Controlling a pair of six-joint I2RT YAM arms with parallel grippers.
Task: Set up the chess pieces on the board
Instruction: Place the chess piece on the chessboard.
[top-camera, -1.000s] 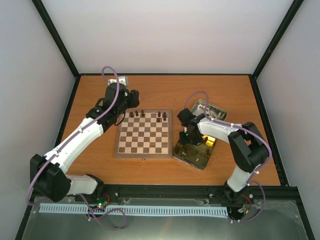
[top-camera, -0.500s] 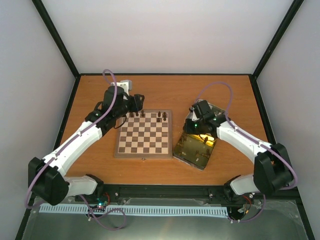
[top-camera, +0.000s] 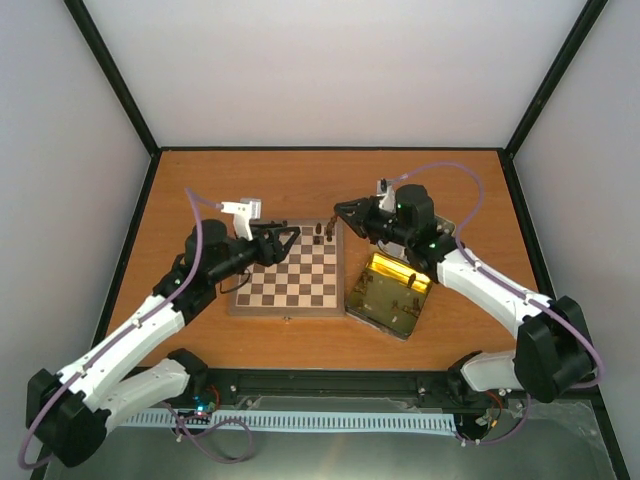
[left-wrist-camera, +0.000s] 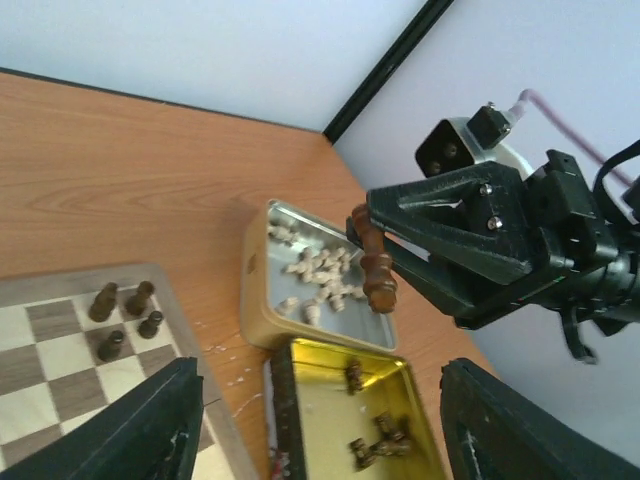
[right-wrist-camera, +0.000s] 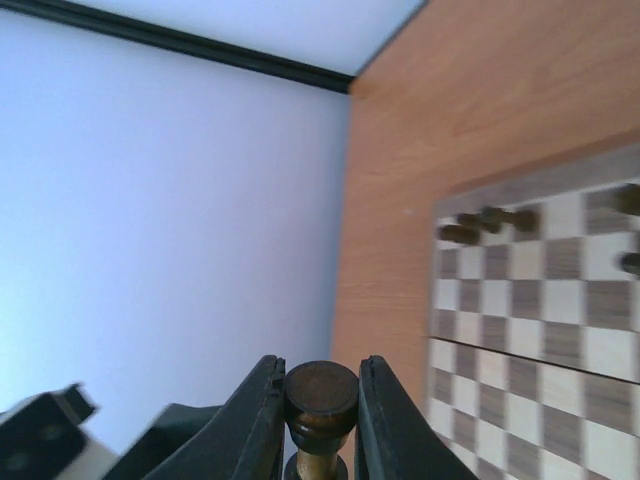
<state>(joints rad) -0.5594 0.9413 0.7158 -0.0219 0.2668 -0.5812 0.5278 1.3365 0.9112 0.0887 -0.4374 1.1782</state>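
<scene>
The board (top-camera: 288, 272) lies mid-table, with a few dark chess pieces (top-camera: 322, 233) standing at its far right corner. They show again in the left wrist view as dark pieces (left-wrist-camera: 125, 318). My right gripper (top-camera: 342, 211) hovers by that corner, shut on a dark brown chess piece (right-wrist-camera: 320, 393) pinched near its upper end. The same held piece (left-wrist-camera: 378, 268) hangs above the tins in the left wrist view. My left gripper (top-camera: 292, 236) is open and empty above the board's far rows, its fingers (left-wrist-camera: 150, 425) spread wide.
A gold-lined tin (top-camera: 388, 298) with several dark pieces (left-wrist-camera: 378, 432) lies right of the board. Behind it a grey tin half (left-wrist-camera: 262, 300) holds cream-white pieces (left-wrist-camera: 318, 275). The walls of the cell stand close behind and to both sides.
The right gripper rose from the gold tin and swung left to the board's far right corner with a dark piece. The left gripper pulled back from the far left corner, turned right and opened wider.
</scene>
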